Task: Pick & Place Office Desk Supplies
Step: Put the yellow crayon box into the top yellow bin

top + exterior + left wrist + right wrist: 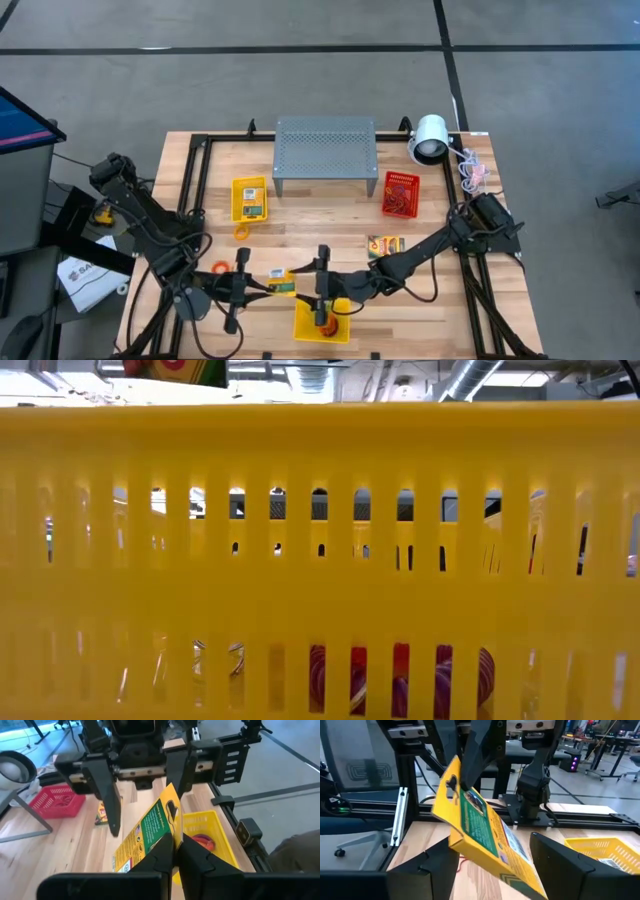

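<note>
Yellow basket [320, 560] slats fill the low view. Left pincer [176, 851] pinches the crayon box [150, 832] above the bench [440, 300]; its lettering is unreadable. Right pincer [492, 865] gapes wide beside it.

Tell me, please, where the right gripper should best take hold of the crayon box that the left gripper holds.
Probably the crayon box by its free body, away from the hang tab, which the left gripper pinches. The box hangs tilted above the table, so the open right gripper, facing it, should come straight on and close across its flat faces.
</note>
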`<state>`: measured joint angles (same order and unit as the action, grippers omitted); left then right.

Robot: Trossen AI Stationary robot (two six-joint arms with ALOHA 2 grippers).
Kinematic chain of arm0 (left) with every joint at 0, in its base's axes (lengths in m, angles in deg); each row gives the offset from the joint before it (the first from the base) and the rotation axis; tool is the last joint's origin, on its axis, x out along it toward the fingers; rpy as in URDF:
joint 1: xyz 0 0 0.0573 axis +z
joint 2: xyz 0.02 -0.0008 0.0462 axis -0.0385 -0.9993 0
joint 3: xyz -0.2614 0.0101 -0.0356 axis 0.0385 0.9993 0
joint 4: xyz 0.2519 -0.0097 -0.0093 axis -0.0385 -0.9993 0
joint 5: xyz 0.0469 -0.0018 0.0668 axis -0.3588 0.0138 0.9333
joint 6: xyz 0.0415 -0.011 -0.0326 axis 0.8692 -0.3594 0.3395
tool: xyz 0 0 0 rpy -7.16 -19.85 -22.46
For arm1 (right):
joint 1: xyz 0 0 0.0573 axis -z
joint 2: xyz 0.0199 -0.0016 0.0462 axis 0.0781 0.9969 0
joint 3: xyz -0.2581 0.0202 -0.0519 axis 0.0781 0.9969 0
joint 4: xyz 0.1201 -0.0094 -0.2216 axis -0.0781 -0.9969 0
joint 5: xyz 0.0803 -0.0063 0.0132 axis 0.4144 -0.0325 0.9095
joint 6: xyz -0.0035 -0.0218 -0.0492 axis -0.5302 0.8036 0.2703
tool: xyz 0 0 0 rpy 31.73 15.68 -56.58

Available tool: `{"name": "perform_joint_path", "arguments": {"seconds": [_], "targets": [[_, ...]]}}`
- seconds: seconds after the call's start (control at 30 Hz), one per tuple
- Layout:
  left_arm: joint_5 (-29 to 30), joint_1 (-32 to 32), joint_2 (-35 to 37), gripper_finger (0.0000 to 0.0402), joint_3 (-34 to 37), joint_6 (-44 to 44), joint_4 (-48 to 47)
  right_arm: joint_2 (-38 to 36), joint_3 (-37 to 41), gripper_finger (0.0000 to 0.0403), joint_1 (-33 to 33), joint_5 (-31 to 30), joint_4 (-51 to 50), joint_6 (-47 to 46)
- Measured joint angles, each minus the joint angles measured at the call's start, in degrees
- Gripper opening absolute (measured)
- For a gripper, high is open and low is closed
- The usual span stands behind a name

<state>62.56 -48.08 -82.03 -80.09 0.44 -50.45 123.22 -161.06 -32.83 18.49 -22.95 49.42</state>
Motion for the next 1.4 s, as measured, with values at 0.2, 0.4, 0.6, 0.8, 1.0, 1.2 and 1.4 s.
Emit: {"name": "perform_joint_path", "arguments": {"seconds": [0.2,0.4,0.6,0.8,1.0,1.2,1.4], "targets": [[-0.01,0.30,0.00,0.0010,0.00,1.96,1.49,0.00,0.00,0.0200,0.03,1.33,0.45,0.13],[0.06,0.61,-0.02,0.0010,0.00,2.00,1.79,0.00,0.00,0.0099,0.01,2.62,0.44,0.64],[0.40,0.61,-0.02,0.0009,0.00,2.63,2.01,0.00,0.00,0.0023,-0.22,3.03,0.46,1.50],[0.10,0.61,-0.02,0.0009,0.00,3.46,2.04,0.00,0.00,0.0034,-0.21,2.99,0.51,1.49],[-2.42,0.61,-0.02,0.0039,-0.02,5.06,2.14,0.00,0.00,0.0024,-0.23,2.99,0.35,1.52],[-3.45,0.43,0.47,0.0132,-0.02,5.87,1.96,0.00,0.00,0.0024,-0.58,2.44,0.31,1.60],[-3.88,-0.12,4.02,0.0218,-0.02,5.72,1.82,-0.07,0.00,0.0026,-0.56,2.31,-0.15,1.49]]}}
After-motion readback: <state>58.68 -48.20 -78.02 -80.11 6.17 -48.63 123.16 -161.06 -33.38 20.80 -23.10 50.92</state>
